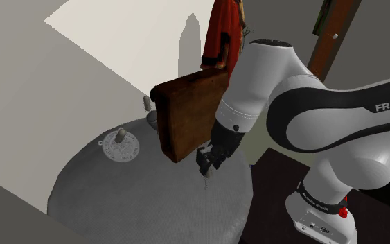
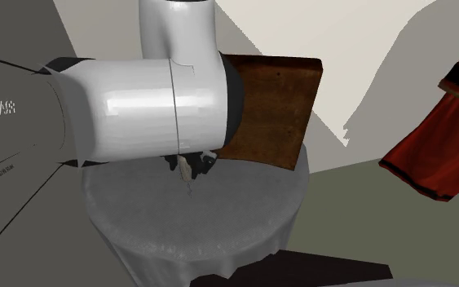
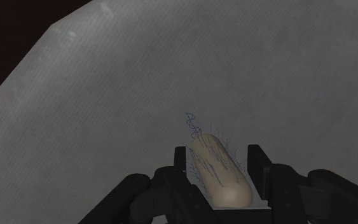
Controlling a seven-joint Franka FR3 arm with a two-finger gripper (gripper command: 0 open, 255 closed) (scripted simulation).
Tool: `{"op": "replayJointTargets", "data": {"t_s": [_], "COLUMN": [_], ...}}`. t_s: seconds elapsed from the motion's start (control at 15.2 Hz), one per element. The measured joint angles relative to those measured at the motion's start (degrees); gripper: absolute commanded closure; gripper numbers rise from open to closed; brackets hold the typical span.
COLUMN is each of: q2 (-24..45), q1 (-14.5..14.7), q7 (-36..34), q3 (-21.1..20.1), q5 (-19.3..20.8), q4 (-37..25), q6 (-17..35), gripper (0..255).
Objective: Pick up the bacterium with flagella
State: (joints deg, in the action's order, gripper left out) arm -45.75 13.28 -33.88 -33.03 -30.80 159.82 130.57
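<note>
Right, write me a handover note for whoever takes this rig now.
Gripper: shut on the bacterium, a pale capsule with thin hairs, clasped between both fingers.
Where: over the round grey table, close beside the upright brown board.
Done: grasp made.
Left: lift it clear. I cannot tell whether it has left the tabletop yet.

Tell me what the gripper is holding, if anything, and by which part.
The tan bacterium, clasped across the sides of its rod body by the black fingers; its thread-tipped end pokes out past them.
</note>
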Motion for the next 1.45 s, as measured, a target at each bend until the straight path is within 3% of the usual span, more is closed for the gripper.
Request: {"op": "replayJointTargets", "data": {"t_s": [0.46, 1.45], "q2": [-0.2, -3.94], "q1": [-0.06, -1.55], "q7": [-0.02, -1.31], "q3": [0.19, 4.47], "q5": [0.18, 4.53], "q4": [-0.24, -8.73], "q6": [-0.45, -12.55], "gripper": [255, 255]}}
